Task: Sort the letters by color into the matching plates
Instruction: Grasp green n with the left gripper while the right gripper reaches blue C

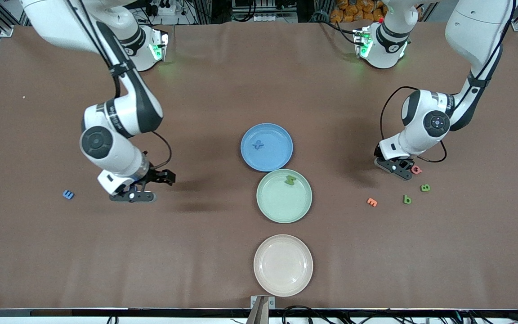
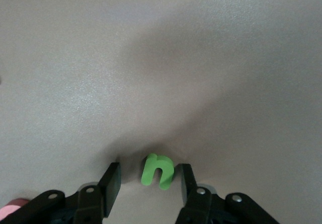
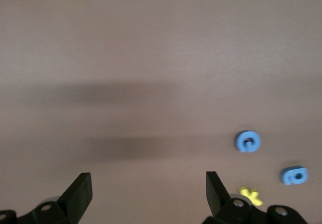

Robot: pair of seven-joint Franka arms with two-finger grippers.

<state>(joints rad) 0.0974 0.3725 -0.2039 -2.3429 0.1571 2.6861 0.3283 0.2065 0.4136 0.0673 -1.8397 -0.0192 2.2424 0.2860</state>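
Observation:
My left gripper (image 1: 394,167) is low over the table at the left arm's end. It stands open around a green letter "n" (image 2: 157,169). In the left wrist view my left gripper (image 2: 150,179) has one finger close beside the letter and a gap at the other. The front view hides this letter under the gripper. The blue plate (image 1: 280,155) holds a blue letter (image 1: 258,145). The mint green plate (image 1: 281,204), nearer the camera, holds a green letter (image 1: 290,180). My right gripper (image 1: 151,186) hangs open and empty, fingers wide in the right wrist view (image 3: 148,183).
Two green letters (image 1: 425,187) (image 1: 406,199), an orange one (image 1: 372,202) and a pink one (image 1: 416,169) lie by the left gripper. A blue letter (image 1: 68,194) lies toward the right arm's end. Two blue letters (image 3: 247,141) (image 3: 294,175) and a yellow letter (image 3: 250,196) show. A cream plate (image 1: 283,279) sits nearest the camera.

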